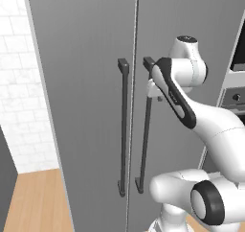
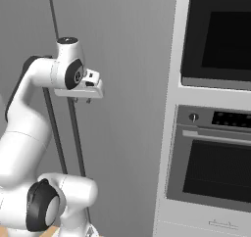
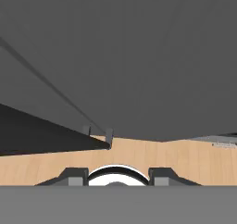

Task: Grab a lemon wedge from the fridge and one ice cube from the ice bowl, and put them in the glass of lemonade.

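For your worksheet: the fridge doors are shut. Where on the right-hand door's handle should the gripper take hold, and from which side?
Grip the right door's handle on its straight shaft, probably near the upper end, where the gripper already hangs. Come from the front, jaws straddling the bar sideways: it is a thin vertical bar standing off the fridge on end mounts, leaving room behind it.

Both base cams sit close behind the arm, sharing the tall grey two-door fridge [image 1: 86, 106]; hand cam looks down its front.
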